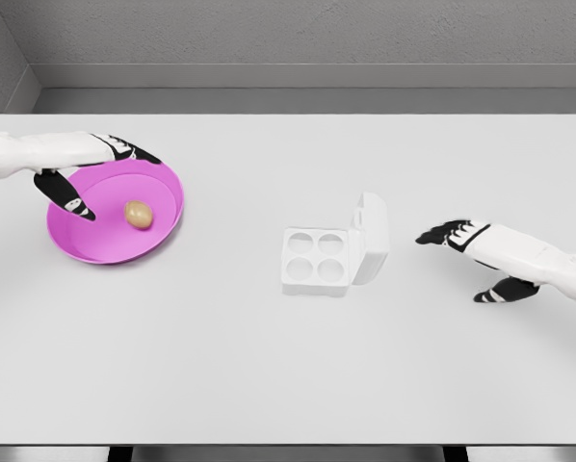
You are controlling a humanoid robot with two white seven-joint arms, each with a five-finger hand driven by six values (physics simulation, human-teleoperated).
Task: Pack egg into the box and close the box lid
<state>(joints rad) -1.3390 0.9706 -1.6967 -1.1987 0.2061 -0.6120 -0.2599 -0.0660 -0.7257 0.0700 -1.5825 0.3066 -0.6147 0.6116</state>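
A tan egg [139, 214] lies inside a pink bowl [115, 245] on the left of the white table. My left hand [100, 178] hovers over the bowl's far left rim, fingers spread, thumb pointing down toward the bowl floor, a short way left of the egg and holding nothing. A white egg box [317, 260] with four empty cups sits at the table's middle, its lid [370, 239] standing open on the right side. My right hand [466, 255] rests open to the right of the box, fingers pointing at the lid, not touching it.
The white table [288, 366] spans the whole view, with its front edge near the bottom and a grey wall behind the far edge. Bare tabletop lies between the bowl and the box.
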